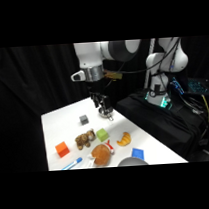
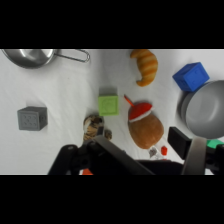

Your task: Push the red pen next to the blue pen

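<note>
The light-blue pen (image 1: 71, 164) lies at the table's front edge, left of a round brown toy (image 1: 100, 154). It is out of the wrist view. A short red stick, the red pen (image 1: 110, 146), lies between the green cube (image 1: 102, 135) and the brown toy. In the wrist view the red pen (image 2: 128, 100) pokes out from the toy's red top (image 2: 140, 110); most of it is hidden. My gripper (image 1: 104, 112) hangs over the table's far part, behind the green cube and apart from both pens.
Near the pens are a brown plush (image 1: 85, 139), an orange cube (image 1: 62, 149), a grey cube (image 1: 84, 120), a croissant (image 1: 123, 138), a dark-blue block (image 1: 137, 153) and a metal bowl (image 1: 131, 162). The wrist view also shows a metal pan (image 2: 30, 56).
</note>
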Controlling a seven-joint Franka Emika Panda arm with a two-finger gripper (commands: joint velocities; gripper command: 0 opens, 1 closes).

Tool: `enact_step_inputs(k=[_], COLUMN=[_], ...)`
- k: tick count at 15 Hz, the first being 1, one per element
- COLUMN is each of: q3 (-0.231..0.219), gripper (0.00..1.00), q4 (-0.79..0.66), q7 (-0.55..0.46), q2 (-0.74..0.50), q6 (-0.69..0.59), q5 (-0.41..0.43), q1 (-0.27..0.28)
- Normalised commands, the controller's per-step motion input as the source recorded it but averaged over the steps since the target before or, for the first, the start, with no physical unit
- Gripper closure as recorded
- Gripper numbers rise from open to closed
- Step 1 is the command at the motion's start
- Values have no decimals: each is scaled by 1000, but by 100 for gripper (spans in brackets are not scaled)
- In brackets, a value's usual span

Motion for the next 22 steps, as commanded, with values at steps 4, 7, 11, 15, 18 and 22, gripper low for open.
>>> enact_step_inputs(k=[4,7,11,15,18,22], q3=[37,76,79,33,-6,-21], gripper=[0,0,0,0,0,0], q4=[146,412,609,767,932,1000], q7=[61,122,181,192,174,186], q2=[135,368,505,587,643,615], q6=[17,40,7,-69,-156,-238], q5=[-12,-45,-89,-143,-135,-117], q1=[8,67,118,127,109,135])
